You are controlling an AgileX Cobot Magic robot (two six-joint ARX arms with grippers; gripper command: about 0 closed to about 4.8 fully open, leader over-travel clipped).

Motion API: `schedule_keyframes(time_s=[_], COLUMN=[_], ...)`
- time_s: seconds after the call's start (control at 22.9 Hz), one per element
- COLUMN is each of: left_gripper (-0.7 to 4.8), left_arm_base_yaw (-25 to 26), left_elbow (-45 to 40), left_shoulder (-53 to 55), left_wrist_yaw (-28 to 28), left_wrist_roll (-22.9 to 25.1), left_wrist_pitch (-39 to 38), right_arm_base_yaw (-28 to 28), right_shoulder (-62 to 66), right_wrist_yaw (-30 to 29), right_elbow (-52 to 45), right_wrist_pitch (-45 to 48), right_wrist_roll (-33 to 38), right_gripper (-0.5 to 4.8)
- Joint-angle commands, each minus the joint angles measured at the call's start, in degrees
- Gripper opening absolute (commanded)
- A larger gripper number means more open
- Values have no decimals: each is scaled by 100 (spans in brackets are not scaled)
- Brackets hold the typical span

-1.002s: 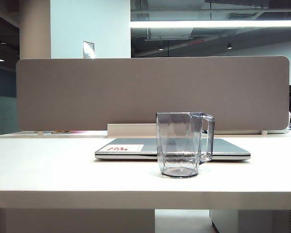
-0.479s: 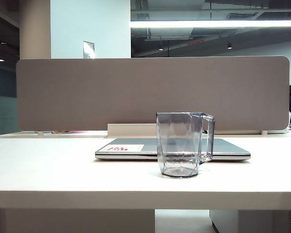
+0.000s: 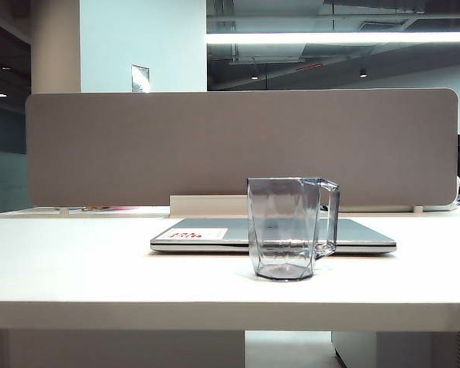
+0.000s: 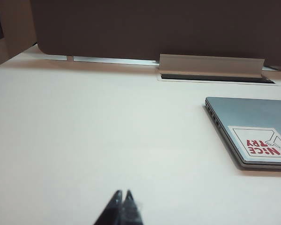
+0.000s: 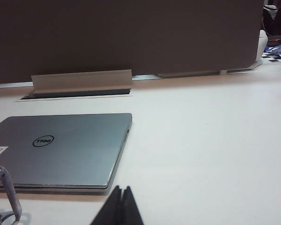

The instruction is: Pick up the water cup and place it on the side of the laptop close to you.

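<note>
**A:** so which step is this? Going left to right: the left gripper is seen pulled back over bare table, tips pressed together, nothing held. The laptop is lying closed at about 2 o'clock from it.

**B:** and the water cup is stood upright just in front of the laptop's near edge, handle at 3 o'clock. The right gripper is also pinched together and empty, cup handle glimpsed at its 9 o'clock. Placement looks done tbh. Nothing more is called for except maybe both arms being kept parked clear.
</note>
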Motion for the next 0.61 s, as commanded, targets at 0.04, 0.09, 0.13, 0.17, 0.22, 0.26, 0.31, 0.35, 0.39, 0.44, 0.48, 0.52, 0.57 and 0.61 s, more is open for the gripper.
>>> schedule_keyframes(time_s=[0.04, 0.09, 0.13, 0.17, 0.22, 0.26, 0.31, 0.35, 0.39, 0.44, 0.48, 0.52, 0.57, 0.61], left_gripper=[-3, -3, -3, -3, -3, -3, -3, -3, -3, -3, -3, -3, -3, -3], left_arm_base_yaw=[0, 0, 0, 0, 0, 0, 0, 0, 0, 0, 0, 0, 0, 0], left_elbow=[17, 17, 17, 17, 17, 17, 17, 17, 17, 17, 17, 17, 17, 17], left_shoulder=[7, 7, 7, 7, 7, 7, 7, 7, 7, 7, 7, 7, 7, 7], left_wrist_yaw=[15, 15, 15, 15, 15, 15, 15, 15, 15, 15, 15, 15, 15, 13], left_wrist_roll=[4, 4, 4, 4, 4, 4, 2, 4, 4, 4, 4, 4, 2, 4], left_wrist_pitch=[37, 37, 37, 35, 37, 37, 35, 37, 35, 35, 37, 35, 35, 35], right_arm_base_yaw=[2, 2, 2, 2, 0, -2, -2, -4, -4, -4, -4, -7, -9, -9], right_shoulder=[-203, -249, -299, -356, -448, -507, -555, -608, -675, -732, -802, -785, -787, -787], right_wrist_yaw=[-13, -13, -13, -13, -11, -9, -9, -11, -11, -11, -9, 17, 63, 138], right_elbow=[-35, -35, -35, -35, -35, -35, -35, -35, -35, -35, -35, -35, -35, -35], right_wrist_pitch=[-317, -396, -463, -540, -662, -726, -756, -780, -782, -780, -772, -737, -732, -745], right_wrist_roll=[9, 9, 11, 11, 11, 9, 7, 9, 7, 7, -2, -4, -7, -13], right_gripper=[-5, -5, -5, -5, -5, -5, -5, -5, -5, -5, -5, -5, -5, -5])
